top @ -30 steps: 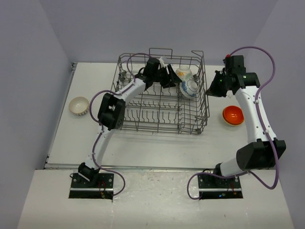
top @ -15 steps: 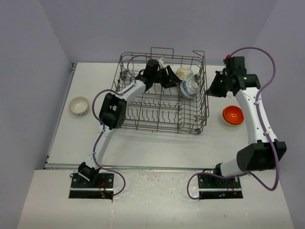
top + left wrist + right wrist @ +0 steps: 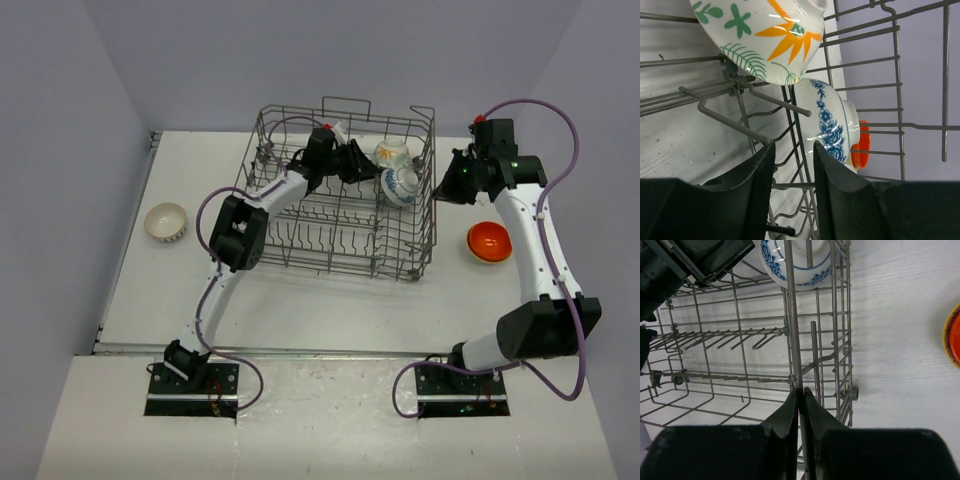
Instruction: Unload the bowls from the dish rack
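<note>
The grey wire dish rack (image 3: 320, 222) stands mid-table. Two bowls rest in its far right corner: a white one with orange and green leaves (image 3: 390, 152) and a white one with blue flowers (image 3: 400, 185). My left gripper (image 3: 352, 160) is inside the rack, open, its fingertips just short of the blue-flowered bowl (image 3: 827, 125); a rack wire (image 3: 745, 132) runs between the jaws. My right gripper (image 3: 447, 186) is shut on the rack's right rim wire (image 3: 790, 315). The orange bowl (image 3: 489, 241) and a pale bowl (image 3: 166, 222) sit on the table.
The orange bowl lies right of the rack, close under my right arm, and shows at the right wrist view's edge (image 3: 954, 340). The pale bowl lies left of the rack near the table's left edge. Grey walls enclose the table.
The rack has shifted slightly to the right and away, held by my right gripper. My left gripper has edged a little closer to the bowls.
</note>
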You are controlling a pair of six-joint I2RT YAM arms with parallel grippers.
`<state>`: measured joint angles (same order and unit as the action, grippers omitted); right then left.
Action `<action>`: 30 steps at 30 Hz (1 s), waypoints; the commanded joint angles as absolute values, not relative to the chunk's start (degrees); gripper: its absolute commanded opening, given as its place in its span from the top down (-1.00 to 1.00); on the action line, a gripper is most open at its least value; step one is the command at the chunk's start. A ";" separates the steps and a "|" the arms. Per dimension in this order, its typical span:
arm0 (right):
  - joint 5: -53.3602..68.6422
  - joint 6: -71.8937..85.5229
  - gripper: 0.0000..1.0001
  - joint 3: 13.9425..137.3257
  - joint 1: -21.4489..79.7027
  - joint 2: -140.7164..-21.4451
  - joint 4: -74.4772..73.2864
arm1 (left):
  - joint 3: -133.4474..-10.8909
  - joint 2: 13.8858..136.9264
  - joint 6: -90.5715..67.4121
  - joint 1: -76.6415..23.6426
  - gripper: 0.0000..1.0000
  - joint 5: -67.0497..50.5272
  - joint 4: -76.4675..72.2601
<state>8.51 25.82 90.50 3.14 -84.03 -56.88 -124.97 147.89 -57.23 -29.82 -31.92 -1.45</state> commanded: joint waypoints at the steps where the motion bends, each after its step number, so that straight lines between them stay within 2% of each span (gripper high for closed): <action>1: 11.16 26.72 1.00 90.26 3.87 -84.73 -55.99 | -122.09 141.61 -56.25 -33.48 0.28 -31.38 4.39; 9: 10.11 26.89 1.00 91.85 3.87 -84.38 -56.78 | -111.72 134.92 -54.84 -33.93 0.35 -28.83 7.47; 13: 10.99 27.25 1.00 91.23 3.87 -83.50 -56.78 | -101.29 129.66 -55.46 -33.93 0.35 -27.60 3.88; 21: 11.86 27.25 1.00 88.25 3.87 -80.34 -56.43 | -92.46 123.76 -55.90 -34.54 0.35 -26.28 0.97; 23: 12.74 27.25 1.00 86.84 3.87 -79.19 -55.99 | -92.20 123.40 -55.72 -34.54 0.32 -26.28 0.97; 30: 12.92 26.98 1.00 84.73 3.87 -77.35 -55.81 | -98.87 123.40 -53.79 -34.54 -0.03 -27.16 2.72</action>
